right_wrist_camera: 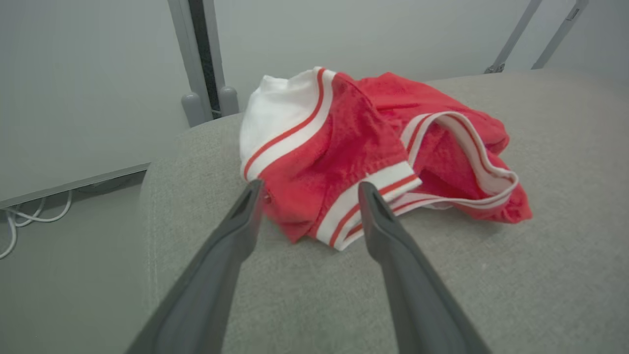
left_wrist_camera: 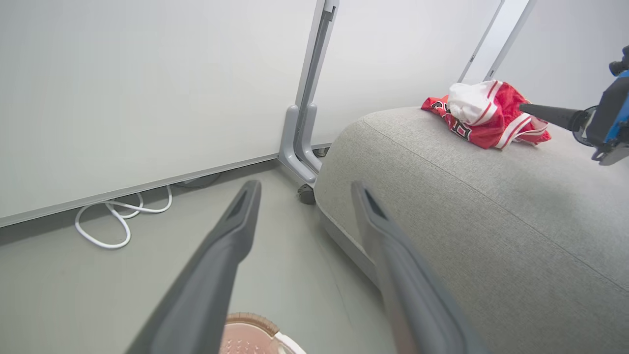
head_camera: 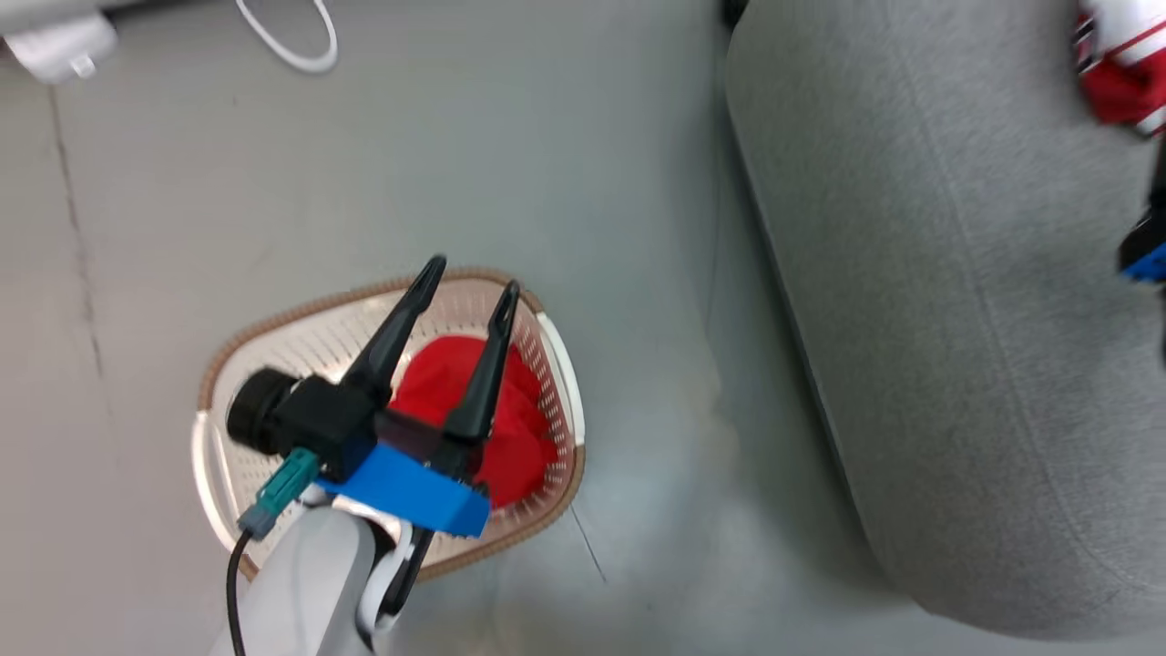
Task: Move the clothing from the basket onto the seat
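Where the red cloth [head_camera: 519, 437] lies: in the basket [head_camera: 301, 310]
Striped top [right_wrist_camera: 363, 147]: on the seat [right_wrist_camera: 491, 295], near its far edge
Left fingers [head_camera: 393, 335]: spread, over the basket
Right fingers [right_wrist_camera: 388, 236]: spread, by the striped top

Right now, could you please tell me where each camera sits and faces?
Head view: on the head, looking down at basket, red garment, couch; left gripper, forearm show.
Left wrist view: left wrist, facing wall and couch; own open fingers, right gripper.
Right wrist view: right wrist, low over couch; own open fingers.
Shared: both wrist views show the striped garment on the couch.
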Robot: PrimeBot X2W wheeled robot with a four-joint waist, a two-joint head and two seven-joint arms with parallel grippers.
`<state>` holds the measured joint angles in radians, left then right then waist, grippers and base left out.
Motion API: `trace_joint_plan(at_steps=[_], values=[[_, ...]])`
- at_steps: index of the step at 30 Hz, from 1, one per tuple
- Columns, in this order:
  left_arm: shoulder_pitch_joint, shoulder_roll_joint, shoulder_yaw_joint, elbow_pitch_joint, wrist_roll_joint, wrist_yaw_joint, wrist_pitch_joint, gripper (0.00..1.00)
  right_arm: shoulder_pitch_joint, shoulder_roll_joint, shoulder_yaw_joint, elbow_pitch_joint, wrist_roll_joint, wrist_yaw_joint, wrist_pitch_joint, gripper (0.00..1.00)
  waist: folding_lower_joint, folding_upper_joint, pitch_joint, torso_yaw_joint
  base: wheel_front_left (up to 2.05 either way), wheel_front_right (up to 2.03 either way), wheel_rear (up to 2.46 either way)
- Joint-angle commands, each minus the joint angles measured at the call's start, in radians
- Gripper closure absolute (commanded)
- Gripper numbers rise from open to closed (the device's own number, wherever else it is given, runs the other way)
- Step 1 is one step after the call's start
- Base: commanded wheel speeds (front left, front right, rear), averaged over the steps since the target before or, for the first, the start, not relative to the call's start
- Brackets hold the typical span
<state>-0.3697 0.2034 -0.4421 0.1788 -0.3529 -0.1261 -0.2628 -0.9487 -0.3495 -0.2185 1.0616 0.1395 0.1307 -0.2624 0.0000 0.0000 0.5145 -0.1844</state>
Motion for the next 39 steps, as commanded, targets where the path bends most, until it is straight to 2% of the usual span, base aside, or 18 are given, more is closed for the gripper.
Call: trace_joint_plan(at_steps=[1,7,14,20,27,31,39], values=[[0.032,-0.005,0.014,0.01,-0.008,-0.007,-0.003,0.0,0.039,0.021,0.018,-0.011,-0.009,0.0,-0.004,0.0,0.0,0.0,-0.159,-0.001,0.0,0.0,0.0],[0.162,-0.045,0.102,0.054,-0.02,-0.007,-0.003,0.0,0.18,0.082,0.124,-0.111,0.018,0.0,-0.002,0.0,0.0,0.0,-0.339,-0.002,0.0,0.0,0.0],[0.26,-0.083,0.196,0.092,-0.007,-0.007,-0.003,0.0,0.376,0.116,0.231,-0.296,0.046,0.0,0.015,0.0,0.0,0.0,-0.453,0.04,0.0,0.0,0.0],[0.296,-0.1,0.276,0.109,0.01,-0.006,-0.003,0.0,0.546,0.159,0.249,-0.491,0.043,0.0,0.014,0.0,0.0,0.0,-0.49,0.103,0.0,0.0,0.0],[0.322,-0.1,0.347,0.143,0.036,-0.007,-0.003,0.0,0.7,0.237,0.23,-0.653,0.021,0.0,0.037,0.0,0.0,0.0,-0.516,0.171,0.0,0.0,0.0],[0.329,-0.102,0.383,0.157,0.046,-0.007,-0.003,0.0,0.765,0.271,0.232,-0.716,0.007,0.0,0.065,0.0,0.0,0.0,-0.523,0.198,0.0,0.0,0.0],[0.331,-0.106,0.409,0.169,0.051,-0.007,-0.003,0.0,0.822,0.294,0.231,-0.787,-0.023,0.0,0.118,0.0,0.0,0.0,-0.527,0.226,0.0,0.0,0.0]])
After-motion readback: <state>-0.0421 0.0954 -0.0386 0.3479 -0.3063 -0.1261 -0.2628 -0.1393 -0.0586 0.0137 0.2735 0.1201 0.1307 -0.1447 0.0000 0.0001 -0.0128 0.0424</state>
